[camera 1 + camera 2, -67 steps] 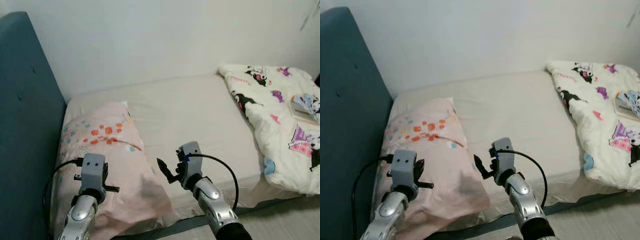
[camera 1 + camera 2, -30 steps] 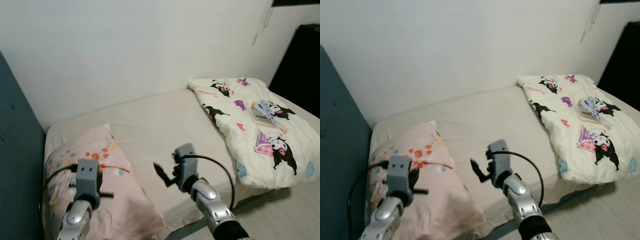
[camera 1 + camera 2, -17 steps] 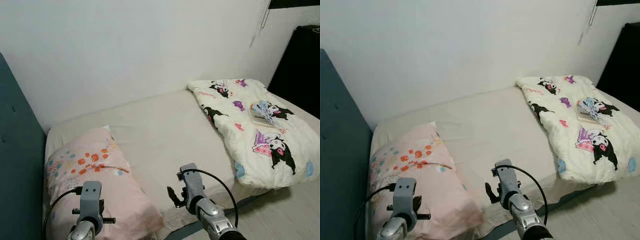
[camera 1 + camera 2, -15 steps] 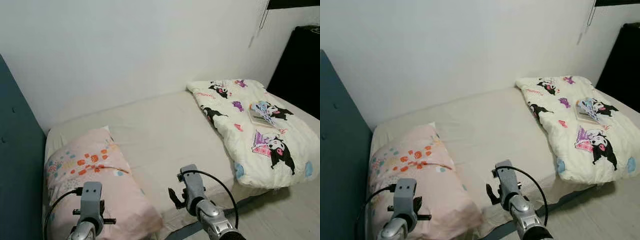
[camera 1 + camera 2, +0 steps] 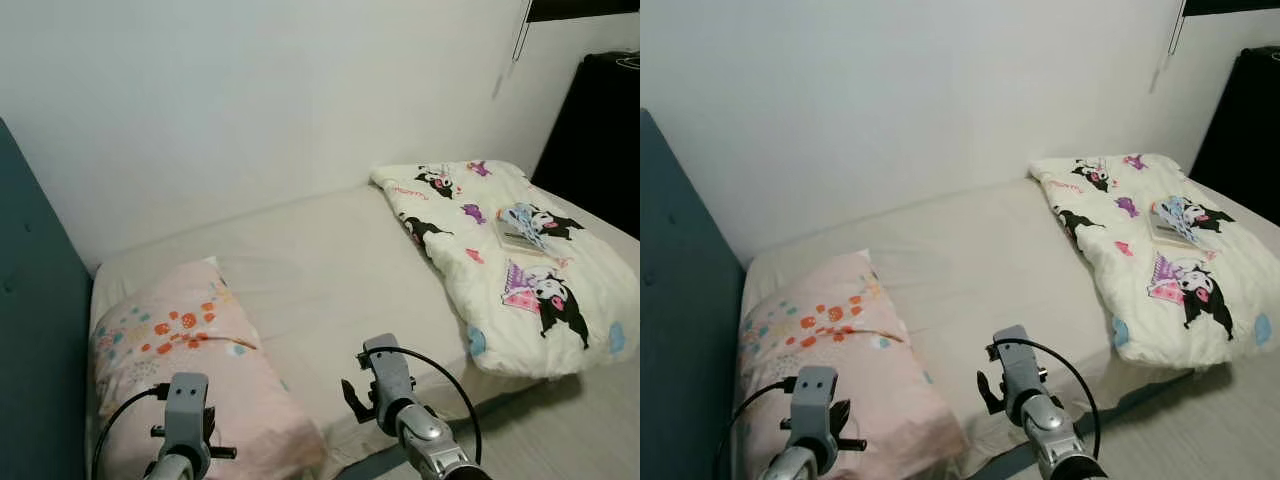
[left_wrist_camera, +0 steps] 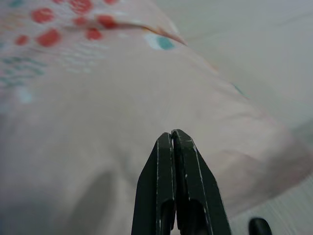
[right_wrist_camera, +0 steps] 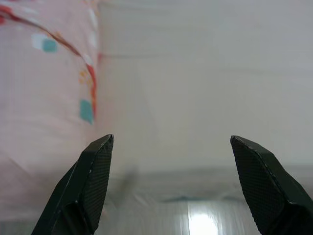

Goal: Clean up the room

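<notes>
- Pink pillow [image 5: 190,350]: lies at the bed's [image 5: 330,260] head end, directly beneath the left gripper [image 6: 172,134], fingers pressed together.
- Right gripper [image 7: 171,147]: fingers spread wide, beside the pillow's edge, above the sheet.

Bare sheet [image 5: 330,270] lies open mid-bed, between the pillow [image 5: 185,370] and the quilt [image 5: 500,260]. A headboard [image 5: 40,330] walls the left side, just beside the pillow.

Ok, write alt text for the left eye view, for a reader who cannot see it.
A bed along a white wall holds a pink patterned pillow by the blue headboard and a folded cartoon-print comforter at the other end. Both robot arms reach in low, the left claw over the pillow, the right claw at the mattress edge.
</notes>
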